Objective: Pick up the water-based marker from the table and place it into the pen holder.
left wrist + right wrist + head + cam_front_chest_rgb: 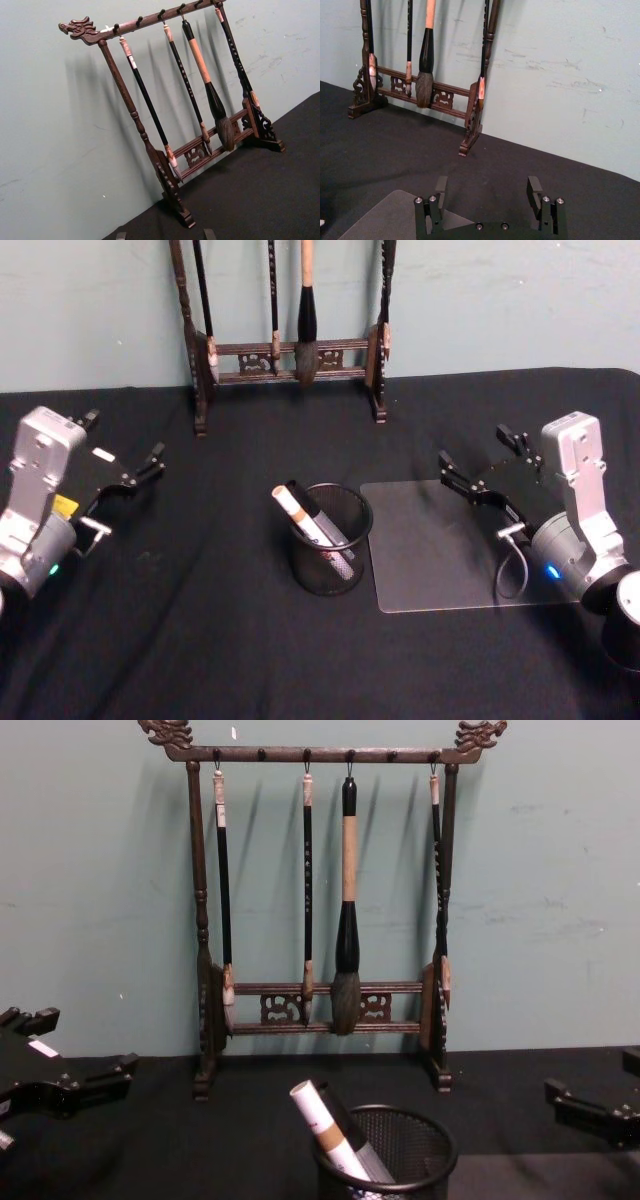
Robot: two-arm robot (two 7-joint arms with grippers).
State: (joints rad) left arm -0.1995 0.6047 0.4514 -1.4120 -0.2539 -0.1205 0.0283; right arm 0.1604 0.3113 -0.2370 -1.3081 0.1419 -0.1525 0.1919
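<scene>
Both claws hang apart and empty, the left claw [128,476] over the desk's [180,640] left side, the right claw [487,468] over the right. We judge the placing done: the marker [312,523] leans inside the pen holder [340,570] at centre, between our claws and well apart from each.

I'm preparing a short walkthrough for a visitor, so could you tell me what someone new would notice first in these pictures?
The tall dark wooden brush rack with hanging calligraphy brushes stands at the table's far edge against the pale green wall. In front of it, mid-table, the black mesh pen holder already holds a white marker leaning to its left side. The left gripper and right gripper hover open at either side, empty, the right one over a clear mat.
</scene>
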